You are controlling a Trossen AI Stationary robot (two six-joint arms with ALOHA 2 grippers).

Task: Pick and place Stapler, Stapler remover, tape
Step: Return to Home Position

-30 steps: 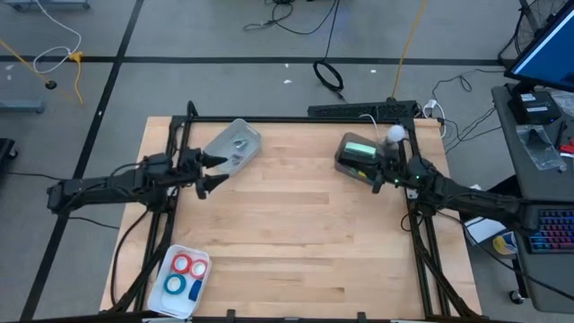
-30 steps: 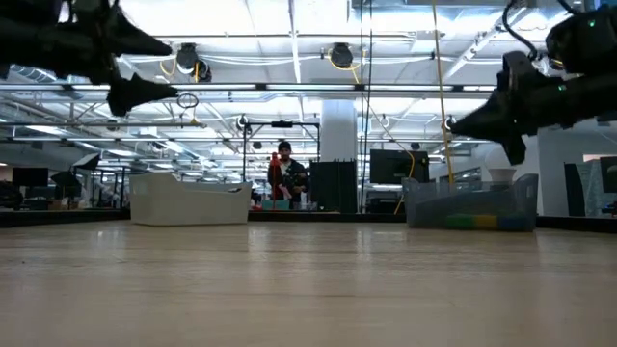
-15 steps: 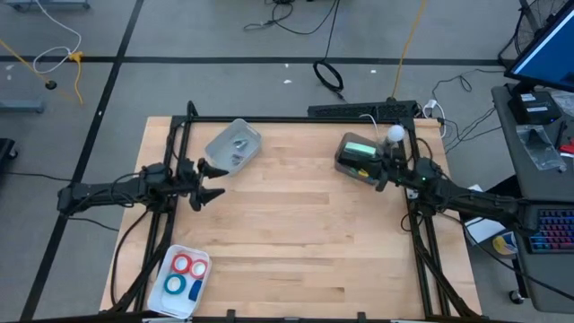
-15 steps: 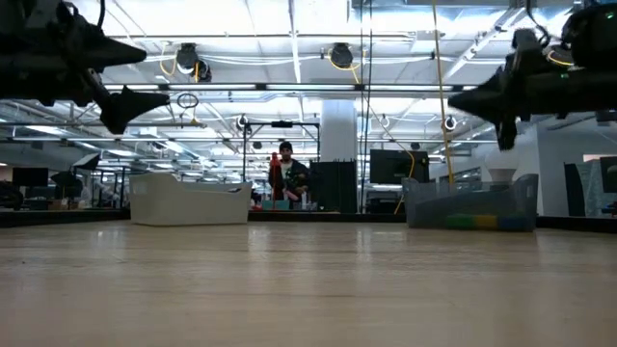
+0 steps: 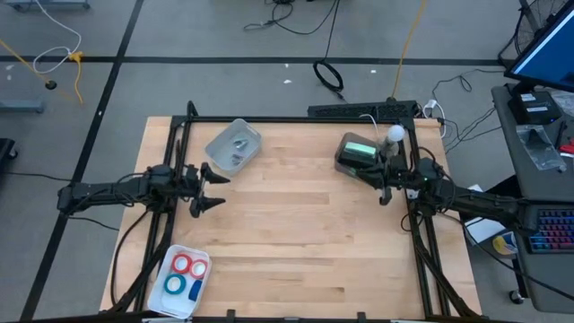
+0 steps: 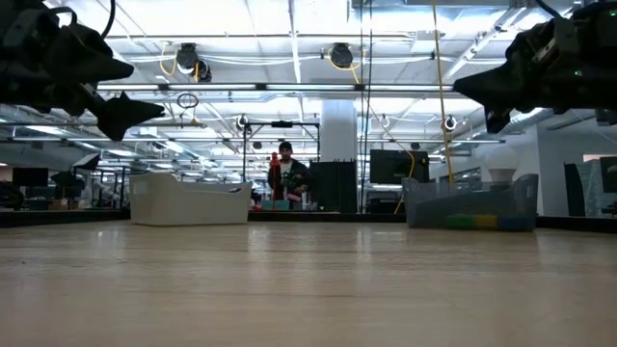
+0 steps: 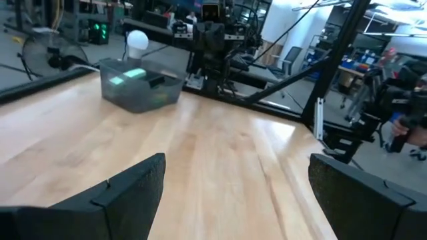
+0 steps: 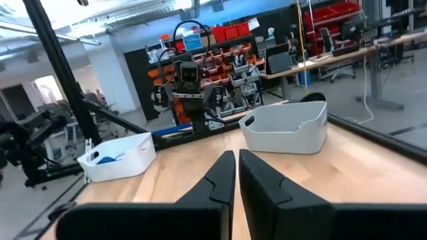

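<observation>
You see the left pincer (image 5: 213,189) at the left middle of the high view, above the counter (image 5: 296,233), with its two fingers spread wide apart and nothing between them. In the left wrist view the two dark fingers (image 7: 127,193) stand far from each other, and between them only bare wood shows. The right pincer (image 5: 385,194) is at the right middle of the high view, and its fingers are pressed together on nothing. In the right wrist view only a thin line shows between them. The tape (image 5: 186,275) lies in a white tray (image 5: 190,250) at the lower left corner of the high view: two red rolls in the upper part and two blue ones in the lower part. The tray is well apart from both pincers, below the left arm in the picture. A grey bin (image 5: 359,158) stands just beside the right pincer, toward the upper left, and it holds green items (image 5: 359,148) too small to name. A white round thing (image 5: 395,134) stands at its right edge. A white bin (image 5: 233,144) sits near the left pincer, toward the upper right. A black frame (image 5: 296,119) runs along the counter's far edge and down both sides, under the arms. In the low view a person (image 6: 285,172) stands far behind the counter.
</observation>
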